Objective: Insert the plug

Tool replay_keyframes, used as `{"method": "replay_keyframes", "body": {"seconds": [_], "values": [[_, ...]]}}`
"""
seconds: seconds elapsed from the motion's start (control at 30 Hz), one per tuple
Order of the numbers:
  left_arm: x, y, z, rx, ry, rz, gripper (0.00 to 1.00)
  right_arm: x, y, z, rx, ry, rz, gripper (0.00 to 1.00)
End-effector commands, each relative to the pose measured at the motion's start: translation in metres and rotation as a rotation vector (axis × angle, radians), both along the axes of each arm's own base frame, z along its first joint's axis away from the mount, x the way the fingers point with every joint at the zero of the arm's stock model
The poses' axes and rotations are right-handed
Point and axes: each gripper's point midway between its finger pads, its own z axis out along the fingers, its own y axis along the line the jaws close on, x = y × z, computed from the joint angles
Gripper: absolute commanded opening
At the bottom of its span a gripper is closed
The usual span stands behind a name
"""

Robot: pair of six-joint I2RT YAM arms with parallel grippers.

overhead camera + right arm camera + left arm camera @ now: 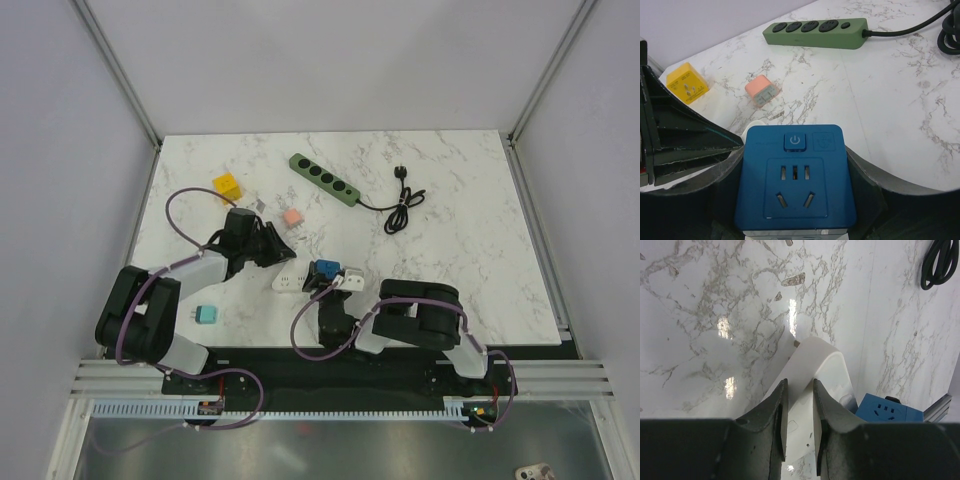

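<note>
Lighting: bright, even, from overhead. Top view: table (pixel 450 290) uniformly lit, shadows short and soft; strip at 6 o'clock dimmer. Left wrist view: glare patches on the marble from 8 to 12 o'clock; fingers (pixel 772 420) dark, slightly soft; white plug (pixel 815 370) faintly overexposed. Right wrist view: blue socket (pixel 795 170) sharp, evenly lit.

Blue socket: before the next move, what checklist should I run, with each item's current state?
1. Grip of left claw on white plug: ok.
2. Grip of right claw on blue socket, both sides: ok.
3. Holes on the socket face unobstructed: ok.
4. Plug pins lined up with the holes: cannot tell.
5. Plug seated in the socket: not ok, the face is bare.
</note>
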Motion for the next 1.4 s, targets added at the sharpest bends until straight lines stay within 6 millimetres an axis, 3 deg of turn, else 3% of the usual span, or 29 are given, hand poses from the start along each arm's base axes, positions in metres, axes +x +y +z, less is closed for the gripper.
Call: {"method": "replay_keyframes", "body": {"seconds": [0.0,0.2,0.5,0.77,1.03,1.27,1.37], "values": [[-0.062,0.008,-0.052,0.059,0.263,-0.002,0.16,-0.063,-0.101,-0.181,-1.076,0.309,0.227,0.00],[-0.067,0.009,-0.045,0.044,0.251,0.006,0.17,-0.062,-0.090,-0.161,-1.094,0.314,0.256,0.00],[-0.075,0.006,-0.035,-0.009,0.241,0.025,0.16,-0.063,-0.097,-0.172,-1.284,0.333,0.208,0.00],[-0.080,0.007,-0.037,-0.011,0.236,0.007,0.16,-0.068,-0.098,-0.200,-1.187,0.424,0.301,0.00],[-0.082,0.007,-0.038,-0.006,0.234,-0.005,0.17,-0.064,-0.086,-0.199,-1.014,0.500,0.498,0.00],[-0.082,0.006,-0.032,-0.023,0.224,0.002,0.18,-0.062,-0.069,-0.187,-1.008,0.519,0.592,0.00],[-0.083,0.006,-0.032,-0.023,0.227,0.004,0.18,-0.061,-0.067,-0.182,-0.983,0.532,0.595,0.15]]}}
